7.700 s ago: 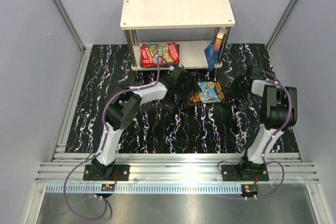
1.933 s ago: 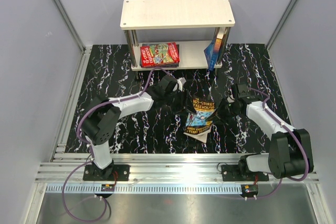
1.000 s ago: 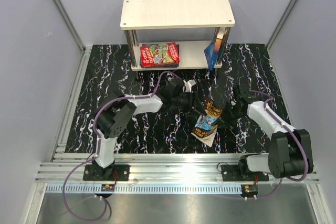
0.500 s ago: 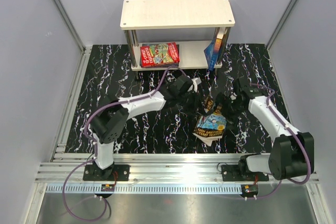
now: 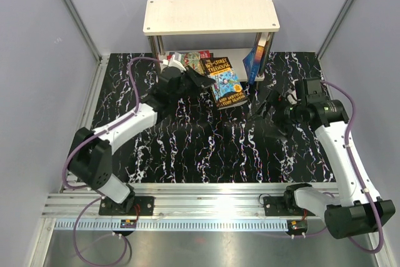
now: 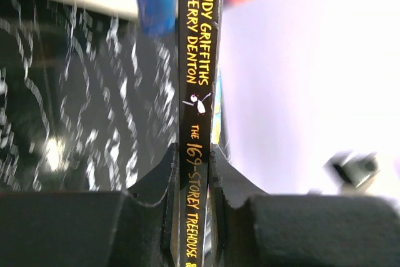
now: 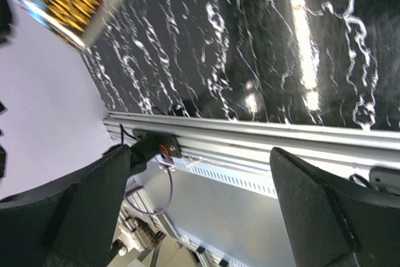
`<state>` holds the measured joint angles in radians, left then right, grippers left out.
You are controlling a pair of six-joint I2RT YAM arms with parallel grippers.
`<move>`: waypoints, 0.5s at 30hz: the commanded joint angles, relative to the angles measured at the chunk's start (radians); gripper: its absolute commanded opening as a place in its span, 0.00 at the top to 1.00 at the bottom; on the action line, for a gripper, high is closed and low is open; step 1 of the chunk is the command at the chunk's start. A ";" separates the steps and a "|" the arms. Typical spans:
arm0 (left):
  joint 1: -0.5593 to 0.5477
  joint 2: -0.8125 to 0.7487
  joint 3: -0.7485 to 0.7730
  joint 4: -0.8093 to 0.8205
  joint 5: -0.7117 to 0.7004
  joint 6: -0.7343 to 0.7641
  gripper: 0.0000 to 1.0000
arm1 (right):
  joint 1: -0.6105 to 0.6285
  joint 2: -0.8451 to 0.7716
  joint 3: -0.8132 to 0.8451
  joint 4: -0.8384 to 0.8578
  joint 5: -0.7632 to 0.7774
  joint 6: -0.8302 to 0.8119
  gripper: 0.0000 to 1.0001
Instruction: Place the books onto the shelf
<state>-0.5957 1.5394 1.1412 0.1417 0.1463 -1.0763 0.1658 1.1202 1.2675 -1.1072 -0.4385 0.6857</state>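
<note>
1. top external view: two books look done, both on the lower board of the shelf (image 5: 210, 14). the red book (image 5: 199, 58) lies flat at the left, mostly hidden by the arm, and the blue book (image 5: 254, 60) leans by the right post. can't spot a purple one for sure.
2. the dark treehouse book (image 5: 226, 82) hangs in the air just in front of the lower tier, not on it yet. i'd say at least this one is left to slot in.
3. the left gripper (image 5: 201, 80) has it. in the left wrist view the fingers (image 6: 156, 182) are nearly closed, pinching the spine.
4. the right gripper (image 5: 270, 114) is spread wide with nothing in it, off to the book's right.
5. cover faces up, title end toward the shelf. long axis runs back-to-front, with the near end skewed a bit right.
</note>
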 commanded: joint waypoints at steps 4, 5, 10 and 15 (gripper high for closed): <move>0.014 0.045 0.043 0.254 -0.141 -0.135 1.00 | 0.008 -0.048 -0.080 -0.074 -0.031 -0.018 0.00; 0.011 0.045 0.032 0.272 -0.201 -0.151 1.00 | 0.008 -0.051 -0.089 -0.075 -0.029 -0.023 0.00; -0.052 0.044 -0.057 0.429 -0.569 -0.241 1.00 | 0.008 -0.060 -0.115 -0.091 -0.031 -0.043 0.00; -0.093 0.111 -0.072 0.578 -0.812 -0.298 1.00 | 0.008 -0.063 -0.140 -0.092 -0.037 -0.054 0.00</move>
<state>-0.6678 1.6321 1.0576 0.4725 -0.3870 -1.3041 0.1658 1.0740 1.1351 -1.1851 -0.4515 0.6567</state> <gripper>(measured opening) 0.181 0.994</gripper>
